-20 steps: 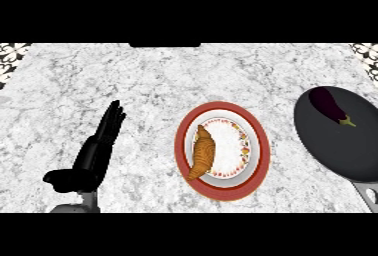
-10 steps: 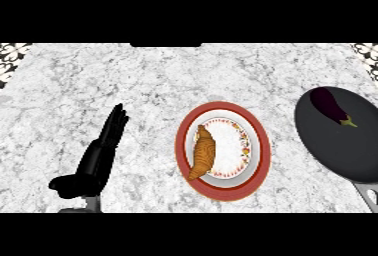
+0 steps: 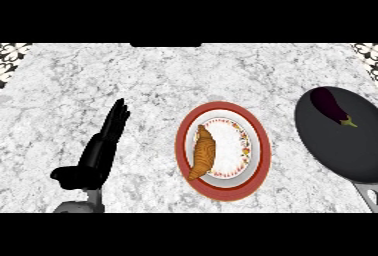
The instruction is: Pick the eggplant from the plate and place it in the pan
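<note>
Eggplant (image 3: 330, 105) is lying in the pan (image 3: 332, 150), croissant (image 3: 201, 153) is sitting on the plate (image 3: 258, 150), left robot hand (image 3: 100, 150) is resting with straight fingers.

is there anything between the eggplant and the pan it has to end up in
Nothing is: the eggplant already lies inside the pan. The plate holds only a croissant.

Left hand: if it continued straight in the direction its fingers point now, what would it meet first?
Probably nothing. The left hand points up and slightly right, over bare counter, passing left of the plate. The way looks free up to the counter's far edge.
</note>
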### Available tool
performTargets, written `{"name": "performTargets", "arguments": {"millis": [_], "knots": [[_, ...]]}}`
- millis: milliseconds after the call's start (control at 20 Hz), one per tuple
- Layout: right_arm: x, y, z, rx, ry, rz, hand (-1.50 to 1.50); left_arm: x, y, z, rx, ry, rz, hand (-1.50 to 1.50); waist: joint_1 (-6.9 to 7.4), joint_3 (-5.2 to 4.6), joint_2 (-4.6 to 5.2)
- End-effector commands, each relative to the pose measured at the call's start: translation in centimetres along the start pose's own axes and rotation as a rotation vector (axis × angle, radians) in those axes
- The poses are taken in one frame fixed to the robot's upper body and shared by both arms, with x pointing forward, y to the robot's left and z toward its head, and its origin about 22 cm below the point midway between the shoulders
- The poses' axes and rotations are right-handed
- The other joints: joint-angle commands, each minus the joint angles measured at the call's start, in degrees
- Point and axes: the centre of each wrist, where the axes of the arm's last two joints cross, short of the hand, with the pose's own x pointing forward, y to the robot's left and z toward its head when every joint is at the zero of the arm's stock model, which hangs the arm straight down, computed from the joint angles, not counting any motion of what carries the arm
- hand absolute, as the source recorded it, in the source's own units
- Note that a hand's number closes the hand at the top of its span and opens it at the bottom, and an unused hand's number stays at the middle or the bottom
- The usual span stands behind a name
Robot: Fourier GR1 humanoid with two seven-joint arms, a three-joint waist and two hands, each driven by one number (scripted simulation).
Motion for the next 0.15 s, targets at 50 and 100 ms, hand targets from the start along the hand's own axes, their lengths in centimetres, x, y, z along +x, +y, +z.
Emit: {"name": "performTargets", "arguments": {"millis": [50,100], "knots": [[0.2,1.0,0.4,-0.053,-0.027,0.065,-1.5,0.0,0.4,-0.2,0.013,0.006,-0.001,0.0,0.05,-0.01,0.0],[-0.6,-0.5,0.1,-0.035,-0.053,0.096,-1.5,0.8,-0.1,-1.9,-0.008,0.002,-0.005,0.0,0.03,0.02,0.04]]}}
